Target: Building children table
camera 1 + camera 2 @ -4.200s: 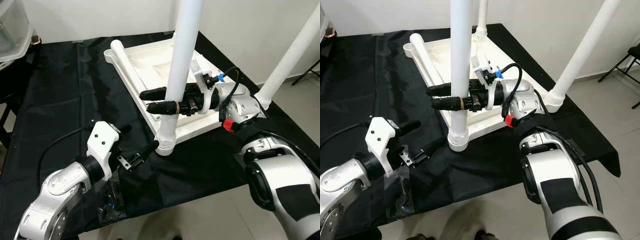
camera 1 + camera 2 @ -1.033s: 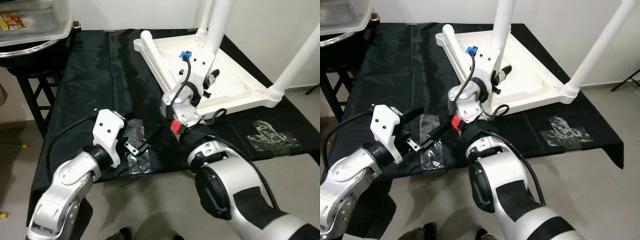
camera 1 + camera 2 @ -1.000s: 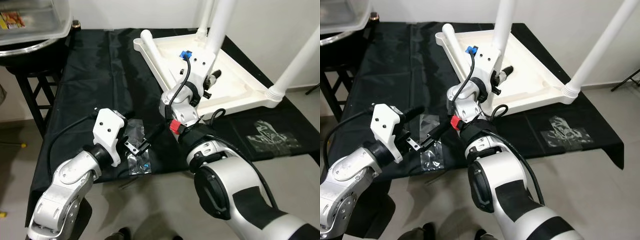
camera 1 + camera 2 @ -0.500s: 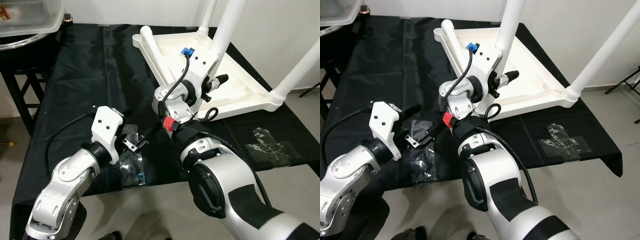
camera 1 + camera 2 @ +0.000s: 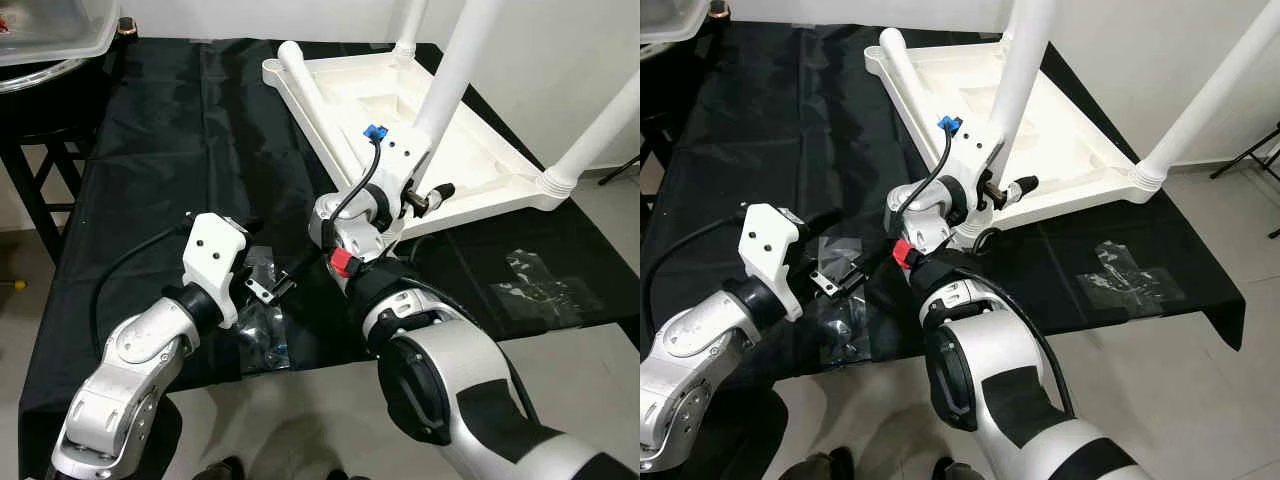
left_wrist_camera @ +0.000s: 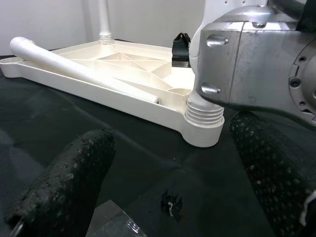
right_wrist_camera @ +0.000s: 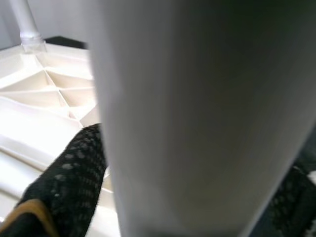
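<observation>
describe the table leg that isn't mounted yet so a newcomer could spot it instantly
Start at the black-covered workbench and find the white upside-down tabletop lying on it. Three legs stand up from its corners; the loose leg lies flat along the tabletop's left edge, a white tube. It is the one lying down, not upright.

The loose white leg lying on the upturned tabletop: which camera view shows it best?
The left eye view: the loose white leg shows all but its lower end along the rim of the upturned tabletop. The right eye view shows nearly the same, lower end behind the right arm. The left wrist view sees it low and foreshortened; the right wrist view shows an upright leg.
</observation>
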Tool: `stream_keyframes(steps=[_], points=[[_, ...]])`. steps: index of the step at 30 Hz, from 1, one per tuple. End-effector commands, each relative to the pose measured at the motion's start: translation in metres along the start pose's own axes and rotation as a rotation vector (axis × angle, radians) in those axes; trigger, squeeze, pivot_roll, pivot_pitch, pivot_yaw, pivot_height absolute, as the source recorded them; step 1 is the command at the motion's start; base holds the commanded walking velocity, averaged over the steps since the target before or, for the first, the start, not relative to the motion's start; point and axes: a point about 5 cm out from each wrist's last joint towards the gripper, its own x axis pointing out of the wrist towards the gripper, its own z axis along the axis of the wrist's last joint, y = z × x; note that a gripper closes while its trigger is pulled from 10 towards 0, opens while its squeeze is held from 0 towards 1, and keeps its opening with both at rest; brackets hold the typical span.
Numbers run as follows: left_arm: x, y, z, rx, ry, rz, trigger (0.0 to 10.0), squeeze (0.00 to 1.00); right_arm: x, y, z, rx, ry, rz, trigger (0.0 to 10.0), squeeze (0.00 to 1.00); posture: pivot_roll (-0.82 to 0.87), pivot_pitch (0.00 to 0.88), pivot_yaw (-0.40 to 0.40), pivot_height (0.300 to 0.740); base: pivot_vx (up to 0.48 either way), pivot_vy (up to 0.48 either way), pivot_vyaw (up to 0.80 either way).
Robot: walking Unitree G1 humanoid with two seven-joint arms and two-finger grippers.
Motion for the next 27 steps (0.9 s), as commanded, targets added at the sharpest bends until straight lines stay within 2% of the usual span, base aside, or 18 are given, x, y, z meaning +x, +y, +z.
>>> stream_keyframes(steps=[1,5,9,14,17,22,27], points=[[-0.001,-0.003,-0.005,-0.002,0.013,-0.010,10.0,0.00,0.000,0.002,0.009,0.023,-0.054,0.022,10.0,0.00,0.11,0.203,-0.102,0.740,0.000,0.000,0.00],[-0.001,-0.003,-0.005,-0.001,0.014,-0.010,10.0,0.00,-0.002,0.005,0.011,0.022,-0.077,0.061,10.0,0.00,0.11,0.204,-0.100,0.740,0.000,0.000,0.00],[0.001,-0.001,-0.005,0.005,0.008,-0.010,10.0,0.00,-0.006,0.011,0.008,-0.010,-0.131,0.220,10.0,0.00,0.10,0.201,-0.093,0.740,0.000,0.000,0.00],[0.001,-0.001,-0.005,0.003,0.007,-0.010,10.0,0.00,-0.006,0.011,0.007,-0.025,-0.166,0.270,10.0,0.00,0.10,0.201,-0.093,0.740,0.000,0.000,0.00],[0.000,0.000,-0.005,0.008,0.010,-0.009,10.0,0.00,-0.005,0.010,0.005,-0.031,-0.198,0.368,10.0,0.00,0.10,0.199,-0.091,0.740,0.000,0.000,0.00],[0.000,0.000,-0.006,0.006,0.011,-0.007,10.0,0.00,-0.008,0.009,0.003,-0.043,-0.250,0.435,10.0,0.00,0.09,0.200,-0.089,0.740,0.000,0.000,0.00],[0.002,0.000,-0.007,0.008,0.011,-0.009,10.0,0.00,-0.018,0.004,0.005,-0.019,-0.301,0.454,10.0,0.00,0.09,0.197,-0.087,0.740,0.000,0.000,0.00]])
